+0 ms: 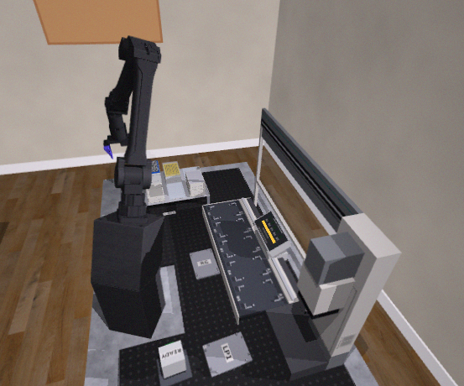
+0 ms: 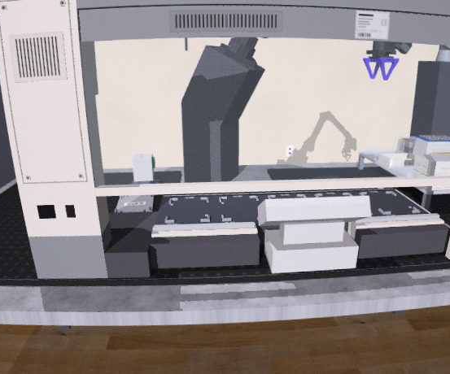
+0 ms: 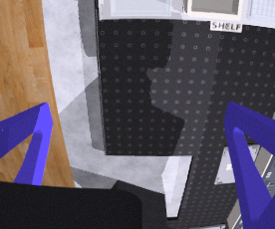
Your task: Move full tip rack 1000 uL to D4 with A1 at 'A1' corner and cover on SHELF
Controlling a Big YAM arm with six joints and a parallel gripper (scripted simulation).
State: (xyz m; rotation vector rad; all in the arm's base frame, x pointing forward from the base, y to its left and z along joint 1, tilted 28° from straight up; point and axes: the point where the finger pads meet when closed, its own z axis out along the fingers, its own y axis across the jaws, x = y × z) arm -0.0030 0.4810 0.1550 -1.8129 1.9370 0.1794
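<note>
While the dark arm [image 1: 136,126] rises tall at the upper left of the top view, the SHELF [image 1: 179,197] sits mid-frame behind it with its racks, the blue-rimmed rack [image 2: 437,143] among them; the gripper [image 2: 381,68] hangs fully spread, holding nothing.

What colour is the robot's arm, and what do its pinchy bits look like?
The arm is dark grey, made of chunky, boxy links on a big dark pedestal. Its gripper has two bright blue-purple fingers shaped like hollow triangles. No cables show.
</note>
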